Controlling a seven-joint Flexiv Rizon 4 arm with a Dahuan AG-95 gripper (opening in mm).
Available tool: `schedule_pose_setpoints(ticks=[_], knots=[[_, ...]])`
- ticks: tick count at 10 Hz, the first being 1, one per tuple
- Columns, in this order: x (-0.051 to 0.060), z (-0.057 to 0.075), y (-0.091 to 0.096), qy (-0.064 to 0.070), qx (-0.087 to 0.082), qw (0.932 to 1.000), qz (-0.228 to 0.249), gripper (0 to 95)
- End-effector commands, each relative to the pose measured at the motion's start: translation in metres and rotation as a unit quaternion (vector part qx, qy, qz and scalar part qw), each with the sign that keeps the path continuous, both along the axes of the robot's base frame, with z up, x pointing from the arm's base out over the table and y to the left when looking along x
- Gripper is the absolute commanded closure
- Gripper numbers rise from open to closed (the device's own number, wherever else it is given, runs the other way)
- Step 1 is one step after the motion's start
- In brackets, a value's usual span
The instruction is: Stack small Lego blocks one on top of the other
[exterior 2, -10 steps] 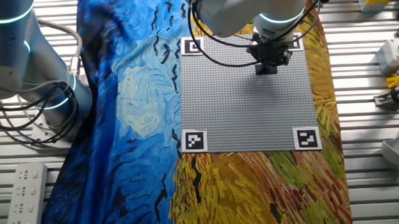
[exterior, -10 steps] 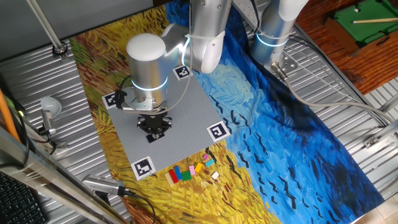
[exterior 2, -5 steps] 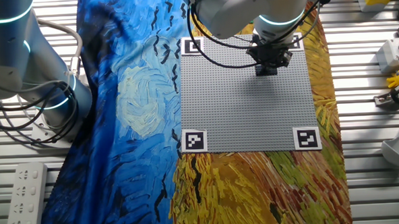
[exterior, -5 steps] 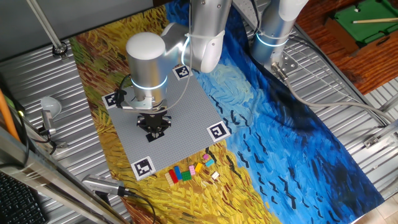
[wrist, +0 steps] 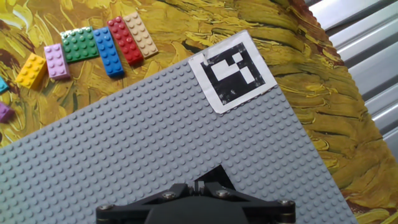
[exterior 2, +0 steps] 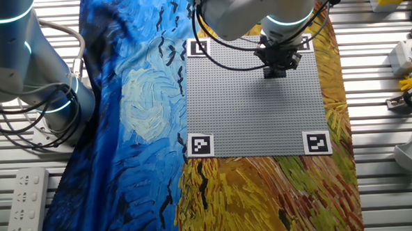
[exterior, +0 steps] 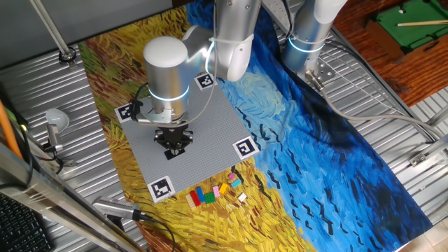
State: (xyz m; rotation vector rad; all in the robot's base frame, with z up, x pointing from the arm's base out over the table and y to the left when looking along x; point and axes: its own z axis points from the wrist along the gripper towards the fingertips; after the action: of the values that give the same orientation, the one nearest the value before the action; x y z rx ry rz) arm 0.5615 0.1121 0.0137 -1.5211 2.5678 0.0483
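My gripper [exterior: 173, 150] stands low over the grey studded baseplate [exterior: 210, 126], near its left middle; it also shows in the other fixed view [exterior 2: 276, 71]. In the hand view the jaws are closed together [wrist: 200, 184], and a dark flat corner that looks like the black brick [wrist: 217, 171] pokes out at their tips, against the plate [wrist: 124, 143]. Off the plate's corner lie loose bricks in a row: tan [wrist: 140, 34], red [wrist: 124, 40], blue [wrist: 109, 53], green [wrist: 79, 45], pink [wrist: 56, 60] and yellow [wrist: 31, 70]. They also show in the fixed view [exterior: 210, 194].
Black-and-white square markers sit at the plate's corners [wrist: 231, 73] [exterior: 244, 148]. The plate lies on a painted yellow and blue cloth [exterior: 315, 175]. A second arm's base [exterior: 308, 42] stands at the back. Ribbed metal table [exterior: 392, 119] surrounds the cloth.
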Motion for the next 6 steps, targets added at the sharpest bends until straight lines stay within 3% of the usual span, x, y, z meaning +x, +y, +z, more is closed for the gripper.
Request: schedule_pose_setpoints(ticks=[1, 6], knots=[[0.0001, -0.0008, -0.0001, 0.0, 0.0, 1.0, 0.0, 95.0], [0.0003, -0.001, 0.0012, 0.001, -0.003, 1.0, -0.004, 95.0]])
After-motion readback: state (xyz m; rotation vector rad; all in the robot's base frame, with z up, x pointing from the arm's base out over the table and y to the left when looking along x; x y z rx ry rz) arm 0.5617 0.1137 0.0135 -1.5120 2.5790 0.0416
